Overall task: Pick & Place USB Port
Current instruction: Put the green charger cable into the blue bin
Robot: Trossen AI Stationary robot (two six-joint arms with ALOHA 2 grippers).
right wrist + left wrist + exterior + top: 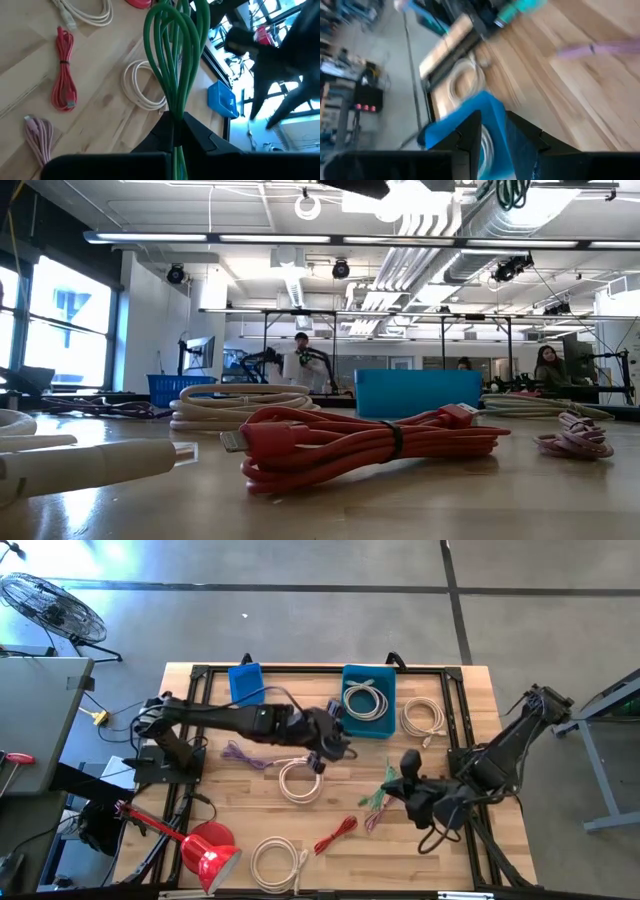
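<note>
My right gripper (398, 790) (175, 120) is shut on a green cable bundle (377, 798) (175, 50) above the table's right half. The bundle's loop (513, 192) shows at the top of the low view. My left gripper (335, 745) (492, 120) is open and empty, hovering just left of the large blue bin (347, 690) (485, 105), which holds a white coiled cable (366, 700). On the wood lie a purple cable (245, 755), a white coil (300, 780), a red cable (335, 835) (64, 75) and a pink cable (40, 132). My right gripper pinches the green cable bundle between its two fingers where the strands gather together (173, 107). The loops reach forward past the fingertips, along the fingers. The bundle is lifted clear of the table.
A small blue bin (245, 683) stands at the far edge, left of the large one. More white coils lie at the far right (422, 718) and the near edge (278, 862). A red lamp (205, 850) sits at the near left corner. A black frame (455, 730) borders the table.
</note>
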